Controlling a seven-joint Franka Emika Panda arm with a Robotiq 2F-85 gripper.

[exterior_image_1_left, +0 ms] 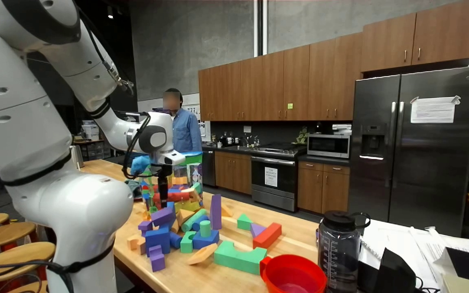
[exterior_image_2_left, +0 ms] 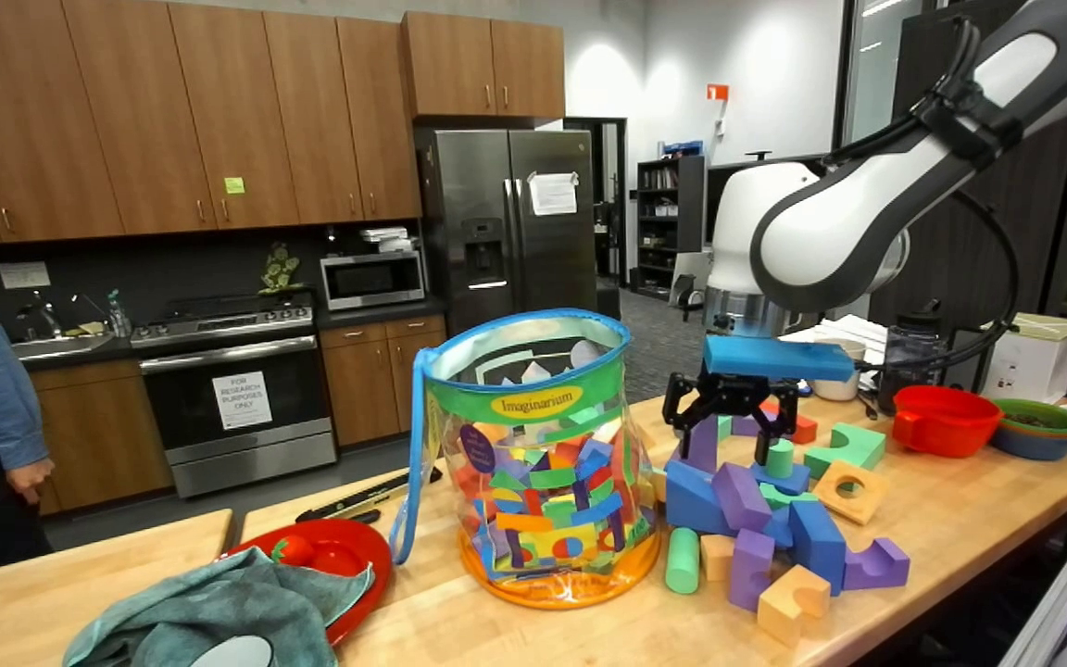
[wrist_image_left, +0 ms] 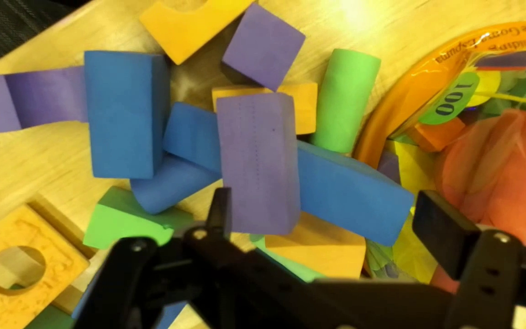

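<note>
Currently your gripper (wrist_image_left: 324,203) holds nothing, its fingers (wrist_image_left: 443,233) spread wide above the pile of blocks (exterior_image_2_left: 777,530) beside the clear Imaginarium bag (exterior_image_2_left: 604,400). Nearest seems the purple rectangular block (wrist_image_left: 258,169), tilted, with a blue block (wrist_image_left: 354,194) just beside it; one fingertip overlaps its edge in the wrist view, and you can't tell whether they touch. For a clean grasp, center over a block before descending, square the pads to its long flat sides, and keep the bag-side finger clear of the orange base rim (wrist_image_left: 400,103). The blocks look like foam, so squeeze lightly, and rise straight to avoid rolling the green cylinder (wrist_image_left: 347,100).
</note>
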